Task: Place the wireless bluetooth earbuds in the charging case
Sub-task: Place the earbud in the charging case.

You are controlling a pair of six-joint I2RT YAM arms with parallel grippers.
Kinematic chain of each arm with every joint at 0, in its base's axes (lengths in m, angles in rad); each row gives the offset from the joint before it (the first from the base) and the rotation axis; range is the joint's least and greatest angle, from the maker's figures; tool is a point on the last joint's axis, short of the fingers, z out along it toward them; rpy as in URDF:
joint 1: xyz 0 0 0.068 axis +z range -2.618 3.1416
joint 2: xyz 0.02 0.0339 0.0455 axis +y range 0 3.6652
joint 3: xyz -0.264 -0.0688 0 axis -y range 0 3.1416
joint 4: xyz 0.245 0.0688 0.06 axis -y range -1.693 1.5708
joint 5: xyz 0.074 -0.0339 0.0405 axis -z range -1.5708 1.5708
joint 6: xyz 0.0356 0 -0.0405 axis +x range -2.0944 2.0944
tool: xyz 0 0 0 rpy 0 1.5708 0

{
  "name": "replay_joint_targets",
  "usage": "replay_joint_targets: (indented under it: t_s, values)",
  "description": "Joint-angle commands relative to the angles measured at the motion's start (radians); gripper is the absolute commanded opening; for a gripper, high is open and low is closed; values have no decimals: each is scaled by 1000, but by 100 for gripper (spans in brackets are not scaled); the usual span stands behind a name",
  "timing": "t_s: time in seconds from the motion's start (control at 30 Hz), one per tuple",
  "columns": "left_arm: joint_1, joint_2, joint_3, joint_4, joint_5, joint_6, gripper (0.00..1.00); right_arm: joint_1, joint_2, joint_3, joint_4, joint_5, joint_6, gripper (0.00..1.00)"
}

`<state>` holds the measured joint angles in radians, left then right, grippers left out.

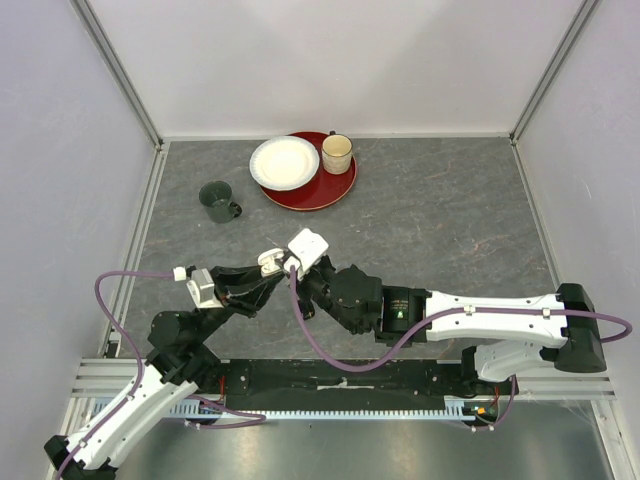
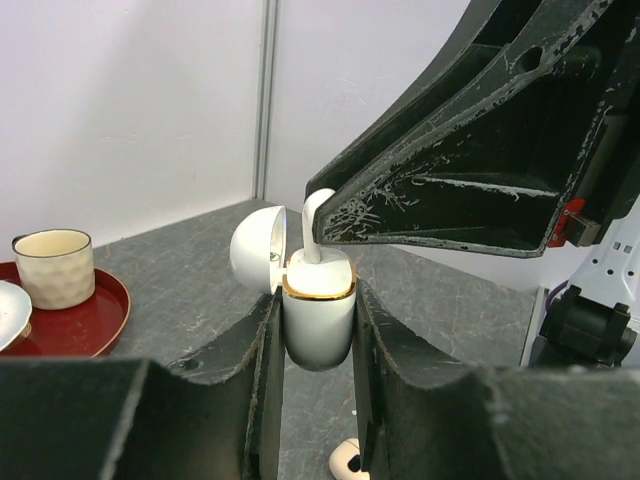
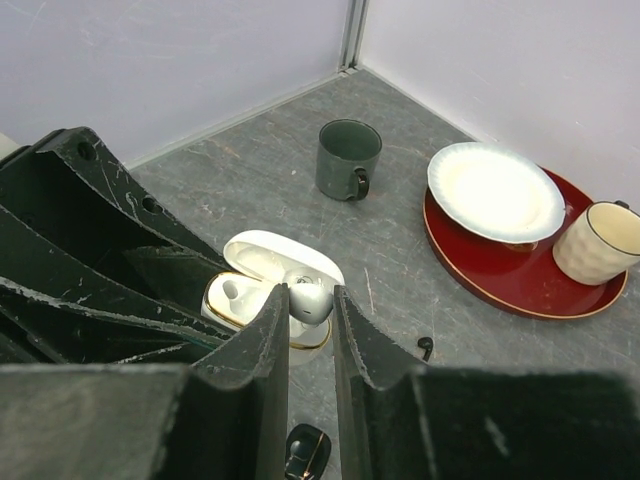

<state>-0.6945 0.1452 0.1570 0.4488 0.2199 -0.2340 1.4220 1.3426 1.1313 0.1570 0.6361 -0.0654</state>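
Grey speckled surface (image 1: 450, 230), pale walls round it. A red tray (image 1: 335, 190) with plate (image 1: 284, 162) and cup (image 1: 337, 153) sits at upper centre of the top view, with a dark mug (image 1: 217, 200) to its left; none of that concerns us.

- Both arms meet mid-frame.
- Our left hand (image 2: 318, 335) is clamped on the white charging case (image 2: 318, 325), with its lid (image 2: 256, 248) flipped open.
- Our right hand (image 3: 311, 305) is pinched tight on a white earbud (image 3: 308, 297). The bud's lower end is in the case mouth and its upper part is in the pinch.

We read this as the seating step. The bud looks partly in, not flush. The neighbouring well (image 3: 230, 290) looks empty.

Next move, as we judge it: press straight down, hold the case steady, then let go.

A black earbud (image 3: 427, 347) lies on the surface right of centre in the right wrist view, apart from the case.
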Motion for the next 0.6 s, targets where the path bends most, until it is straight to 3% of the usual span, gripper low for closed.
replay_joint_targets:
  t_s: [0.0,0.57]
  values:
    - [3,-21,44,59,2,45,2,-12,-7,44,-54,-12,12,0]
    - [3,-16,47,70,-8,67,2,-18,17,117,-229,-72,62,5]
